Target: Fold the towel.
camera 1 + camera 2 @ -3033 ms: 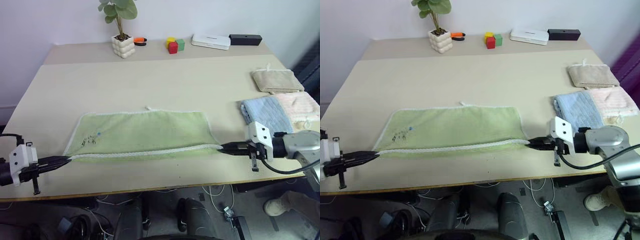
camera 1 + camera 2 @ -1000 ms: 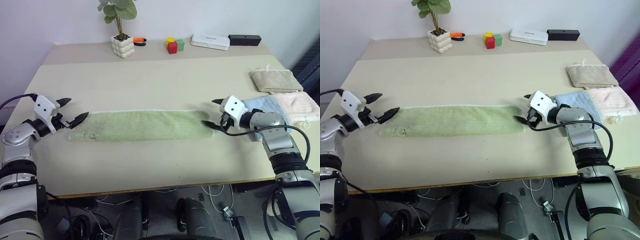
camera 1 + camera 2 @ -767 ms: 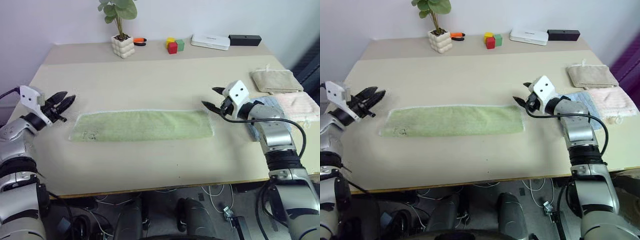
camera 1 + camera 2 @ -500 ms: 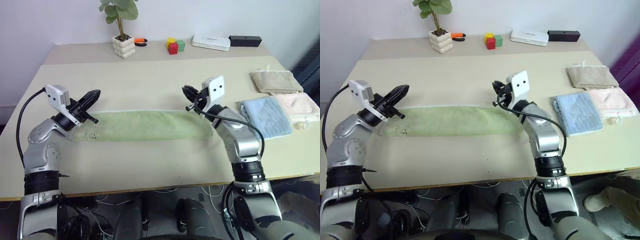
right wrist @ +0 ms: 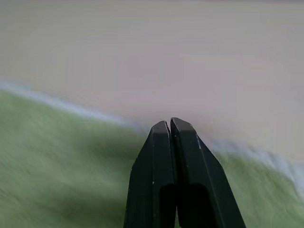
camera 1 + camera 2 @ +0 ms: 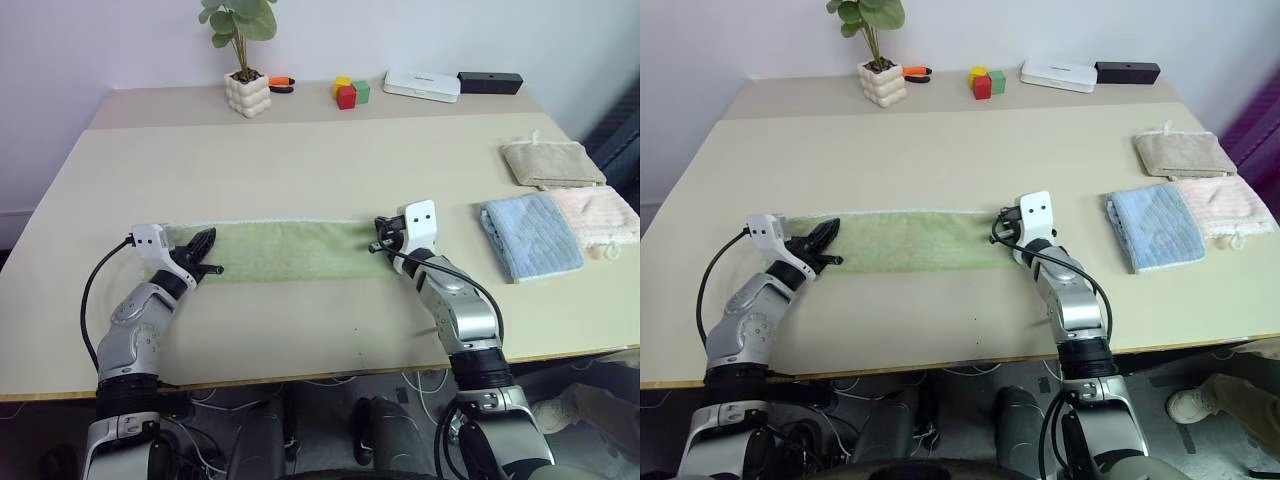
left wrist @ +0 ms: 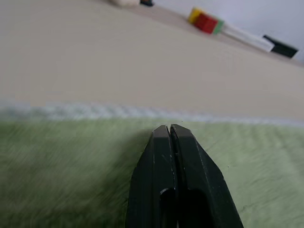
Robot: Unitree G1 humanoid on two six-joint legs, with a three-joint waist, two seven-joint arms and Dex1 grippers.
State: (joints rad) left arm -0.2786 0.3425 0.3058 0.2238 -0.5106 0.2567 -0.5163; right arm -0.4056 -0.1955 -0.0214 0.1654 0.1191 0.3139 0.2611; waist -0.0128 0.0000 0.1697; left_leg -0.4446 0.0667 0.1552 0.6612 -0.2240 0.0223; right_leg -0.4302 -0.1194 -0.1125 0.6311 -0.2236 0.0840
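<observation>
Both our left gripper (image 6: pixel 207 254) and right gripper (image 6: pixel 378 237) are clenched empty over the towel (image 6: pixel 290 249); from three and nine o'clock, we risk rumpling its fold.

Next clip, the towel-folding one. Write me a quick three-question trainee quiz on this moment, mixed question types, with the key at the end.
1. True or false: the green towel lies as a long narrow strip across the table.
2. Multiple choice: how do the fingers of the left gripper and the right gripper stand? A) both open, B) both shut, C) left open and right shut.
3. Short answer: which three folded towels lie at the robot's right side of the table?

Key
1. True.
2. B. In each wrist view the two black fingers are pressed together over the green cloth.
3. The beige towel, the light blue towel and the pink towel.
</observation>
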